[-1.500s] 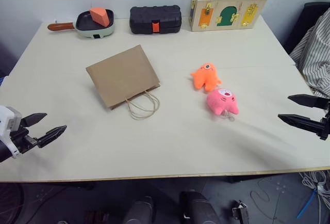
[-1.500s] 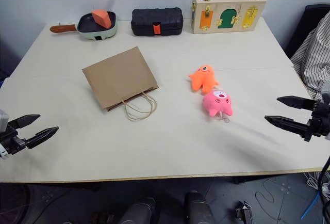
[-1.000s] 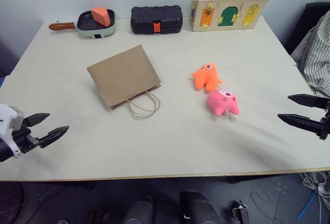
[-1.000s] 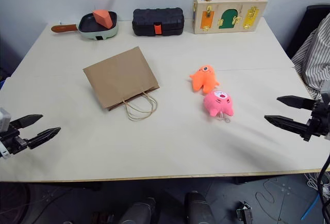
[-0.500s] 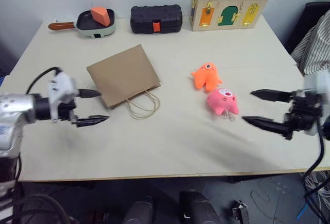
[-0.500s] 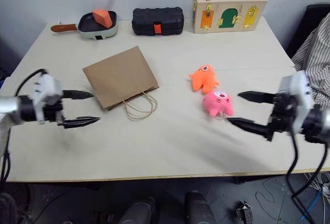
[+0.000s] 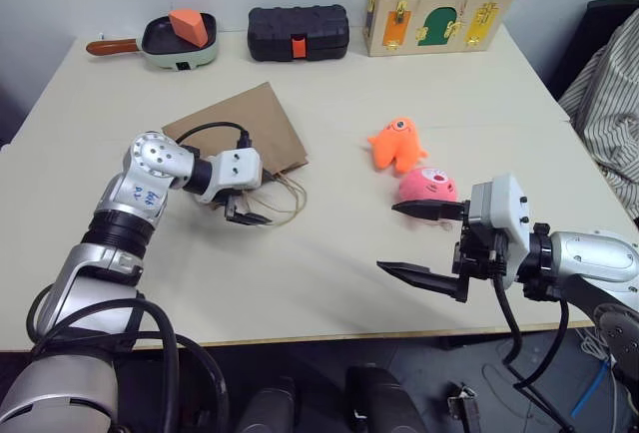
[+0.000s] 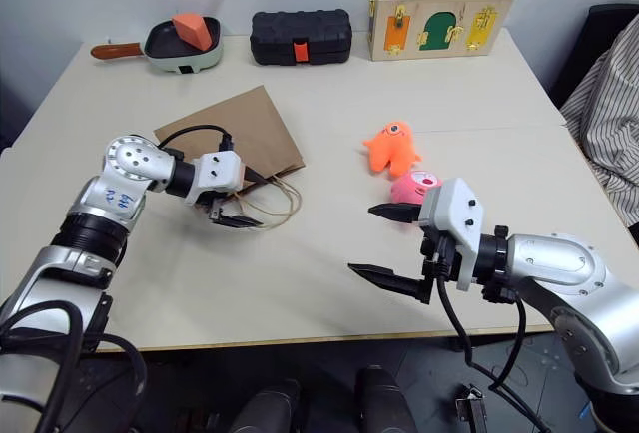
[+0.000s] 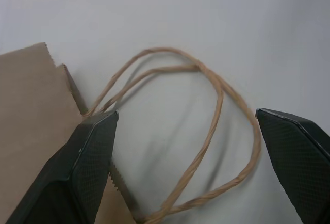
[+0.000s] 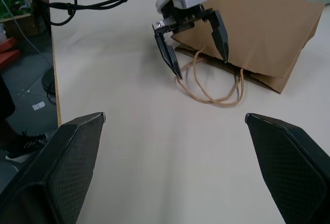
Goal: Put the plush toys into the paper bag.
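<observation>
While both plush toys, the orange one [image 7: 397,144] and the pink one [image 7: 427,185], lie on the table [image 7: 339,263] well apart from the flat paper bag [image 7: 235,132], the step in hand looks like opening that bag. Spread wide, the left gripper [image 10: 195,41] points down over the bag's mouth edge and its 2 cord handles [image 9: 206,131]; next it likely needs to pinch 1 handle or the lip and lift. Just beside the pink toy, the right gripper [image 7: 419,241] hovers agape, empty.
</observation>
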`<control>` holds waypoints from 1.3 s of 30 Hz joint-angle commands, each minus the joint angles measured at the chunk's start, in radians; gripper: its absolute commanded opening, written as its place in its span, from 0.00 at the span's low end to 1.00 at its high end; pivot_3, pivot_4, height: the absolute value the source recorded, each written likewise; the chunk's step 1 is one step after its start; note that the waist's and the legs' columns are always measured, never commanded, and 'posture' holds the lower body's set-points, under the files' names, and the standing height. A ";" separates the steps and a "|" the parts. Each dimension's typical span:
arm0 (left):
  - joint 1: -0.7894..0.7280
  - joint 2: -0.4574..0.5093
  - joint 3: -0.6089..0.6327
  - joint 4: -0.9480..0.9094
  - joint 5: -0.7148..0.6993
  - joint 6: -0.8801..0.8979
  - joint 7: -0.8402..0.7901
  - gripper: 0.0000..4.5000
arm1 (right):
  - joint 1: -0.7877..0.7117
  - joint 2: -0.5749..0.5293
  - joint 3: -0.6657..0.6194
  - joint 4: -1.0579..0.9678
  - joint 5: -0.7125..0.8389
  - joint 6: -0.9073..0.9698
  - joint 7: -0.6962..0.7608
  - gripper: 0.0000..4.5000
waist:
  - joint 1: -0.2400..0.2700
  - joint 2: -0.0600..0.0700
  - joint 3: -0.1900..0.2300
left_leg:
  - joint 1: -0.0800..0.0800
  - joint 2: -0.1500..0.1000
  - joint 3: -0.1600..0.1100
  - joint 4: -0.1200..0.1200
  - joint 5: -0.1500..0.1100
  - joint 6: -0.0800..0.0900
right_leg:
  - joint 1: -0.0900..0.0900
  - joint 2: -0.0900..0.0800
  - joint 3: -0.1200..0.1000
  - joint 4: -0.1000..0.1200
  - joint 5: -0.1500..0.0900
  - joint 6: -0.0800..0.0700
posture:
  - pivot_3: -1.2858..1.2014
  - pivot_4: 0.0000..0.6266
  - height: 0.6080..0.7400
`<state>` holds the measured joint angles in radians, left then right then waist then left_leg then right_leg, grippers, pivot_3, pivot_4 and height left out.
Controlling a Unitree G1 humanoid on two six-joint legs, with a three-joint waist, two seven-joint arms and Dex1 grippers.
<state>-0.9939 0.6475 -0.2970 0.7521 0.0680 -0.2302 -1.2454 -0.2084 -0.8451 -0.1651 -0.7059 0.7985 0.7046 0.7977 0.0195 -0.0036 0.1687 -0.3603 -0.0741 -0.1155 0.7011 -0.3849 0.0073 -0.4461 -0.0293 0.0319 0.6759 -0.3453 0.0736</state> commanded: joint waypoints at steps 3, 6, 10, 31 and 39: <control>-0.065 -0.016 -0.009 0.123 0.051 -0.144 -0.012 0.66 | 0.024 -0.005 -0.056 -0.051 0.052 0.011 -0.040 1.00 | 0.004 -0.001 0.000 | 0.000 0.000 0.000 0.000 0.000 0.000 | 0.000 0.000 0.000 0.000 0.000 0.000 | 0.52 0.24 1.00; -0.080 -0.030 -0.005 0.162 0.057 -0.169 -0.020 0.44 | 0.039 -0.009 -0.066 -0.057 0.054 0.013 -0.050 1.00 | 0.004 -0.001 0.000 | 0.000 0.000 0.000 0.000 0.000 0.000 | 0.000 0.000 0.000 0.001 0.000 0.000 | 0.52 0.24 1.00; -0.086 -0.049 0.012 0.183 0.041 -0.161 -0.043 0.15 | 0.053 -0.008 -0.070 -0.054 0.047 0.008 -0.062 1.00 | 0.004 -0.001 0.000 | 0.000 0.000 0.000 0.001 0.000 0.000 | 0.000 0.000 0.000 0.002 0.000 0.000 | 0.52 0.24 1.00; -0.043 -0.056 0.232 -0.497 -0.492 0.864 -0.217 0.00 | 0.032 0.079 -0.022 -0.036 0.018 -0.005 -0.182 0.33 | -0.006 -0.002 0.000 | -0.001 0.000 -0.001 0.005 0.000 0.000 | 0.000 0.000 0.000 0.005 0.000 0.000 | 0.52 0.24 1.00; 0.062 -0.099 0.212 -0.733 -0.580 0.976 -0.129 0.00 | -0.134 0.196 0.223 0.090 -0.176 -0.032 -0.233 0.01 | -0.019 -0.001 0.000 | -0.001 0.000 -0.001 0.007 0.000 0.000 | 0.000 0.000 0.000 0.006 0.000 0.000 | 0.52 0.24 1.00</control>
<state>-0.9389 0.5498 -0.0887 0.0789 -0.4841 0.7412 -1.3873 -0.3172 -0.6666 0.0244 -0.6176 0.6592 0.7013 0.5744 0.0010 -0.0051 0.1686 -0.3613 -0.0743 -0.1169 0.7081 -0.3849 0.0073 -0.4465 -0.0290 0.0323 0.6821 -0.3453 0.0736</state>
